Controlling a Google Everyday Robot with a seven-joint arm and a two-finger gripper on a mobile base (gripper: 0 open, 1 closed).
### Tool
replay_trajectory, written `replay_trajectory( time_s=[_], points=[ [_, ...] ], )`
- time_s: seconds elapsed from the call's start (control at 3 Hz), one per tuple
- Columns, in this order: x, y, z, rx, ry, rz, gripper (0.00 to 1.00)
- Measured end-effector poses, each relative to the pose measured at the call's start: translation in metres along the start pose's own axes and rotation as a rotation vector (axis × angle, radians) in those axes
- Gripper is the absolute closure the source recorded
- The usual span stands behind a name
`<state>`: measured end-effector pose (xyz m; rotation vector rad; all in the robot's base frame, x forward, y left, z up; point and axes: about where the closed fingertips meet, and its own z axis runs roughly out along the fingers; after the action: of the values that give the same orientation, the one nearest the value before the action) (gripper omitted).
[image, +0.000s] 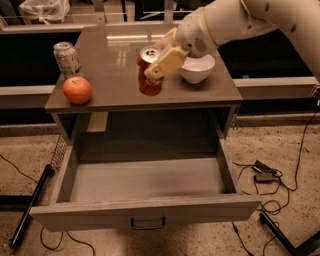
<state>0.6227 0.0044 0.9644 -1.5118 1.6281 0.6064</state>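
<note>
A red soda can (148, 84) is held up above the middle of the grey table top (112, 62), just left of a white bowl (198, 70). My gripper (156, 64) reaches in from the upper right and is shut on the red can, with one pale finger (167, 62) lying across its front near the top. The can's base is lifted clear of the surface. An orange-red apple (77, 90) rests at the table's front left, and a silver can (66, 58) stands behind it.
Under the table top a wide drawer (145, 182) is pulled fully out toward me. Cables and a power brick (263, 172) lie on the floor at right. A black pole (30, 207) lies at left. A plastic bag (42, 9) sits at the far back.
</note>
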Motion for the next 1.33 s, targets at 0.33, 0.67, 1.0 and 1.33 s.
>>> replay_trajectory(
  time_s=[0.33, 0.67, 1.0, 1.33],
  points=[
    [0.019, 0.038, -0.002, -0.062, 0.131, -0.077, 1.00],
    [0.022, 0.040, -0.001, -0.068, 0.141, -0.078, 1.00],
    [0.035, 0.038, 0.012, -0.091, 0.134, -0.044, 1.00],
    [0.072, 0.046, 0.033, -0.079, 0.130, -0.006, 1.00]
  ],
)
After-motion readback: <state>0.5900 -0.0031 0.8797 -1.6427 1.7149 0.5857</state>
